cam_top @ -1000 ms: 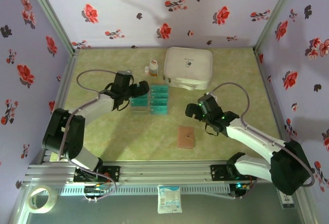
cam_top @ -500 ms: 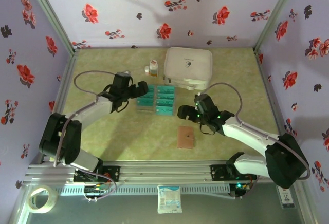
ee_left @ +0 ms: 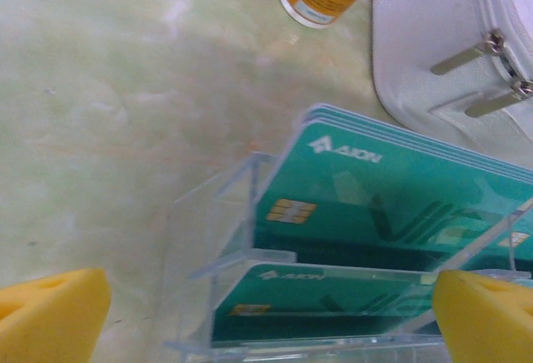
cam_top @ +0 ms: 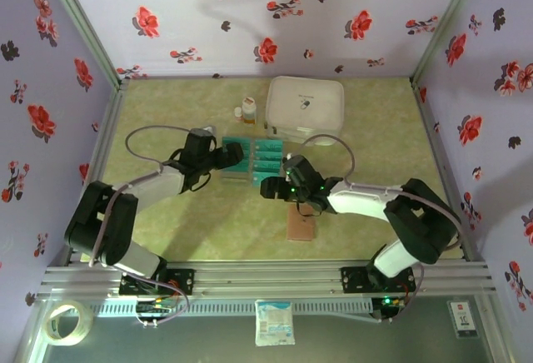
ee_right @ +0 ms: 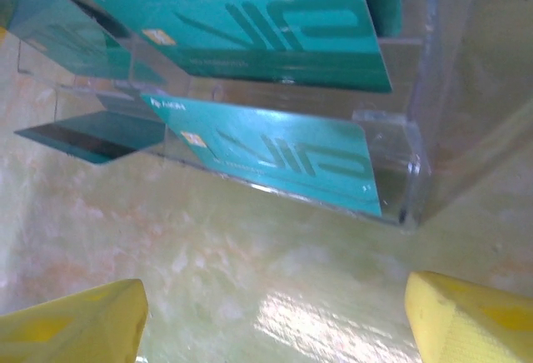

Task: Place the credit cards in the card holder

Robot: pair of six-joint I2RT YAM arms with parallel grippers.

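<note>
Right gripper (ee_right: 275, 330): jaws wide apart, yellow pads (ee_right: 75, 330) at either edge of the wrist view, holding nothing, with bare table (ee_right: 250, 288) between them. Just beyond it stands the clear plastic tray (ee_right: 410, 171), and the credit cards (ee_right: 266, 151) lean in its slots with the nearest teal card facing the jaws. Left gripper (ee_left: 268, 317): also fully spread and empty, its pads flanking the opposite end of the tray; whether they touch the plastic cannot be told. In the overhead view the two grippers bracket the tray from left and right. The card holder (cam_top: 301, 223) lies flat on the table on the near side of the right gripper, apart from the tray, brown side up and apparently folded shut, with no card in it. A white zipped case (cam_top: 306, 106) and small bottles (cam_top: 247, 106) sit at the far side. Step in hand, as judged: the approach to the first card, with no transfer yet made. The next move calls for the right jaws to close on the exposed upper edge of the nearest card and lift it along its slot, probably with the left gripper bracing the light tray. The holder must also be opened.
</note>
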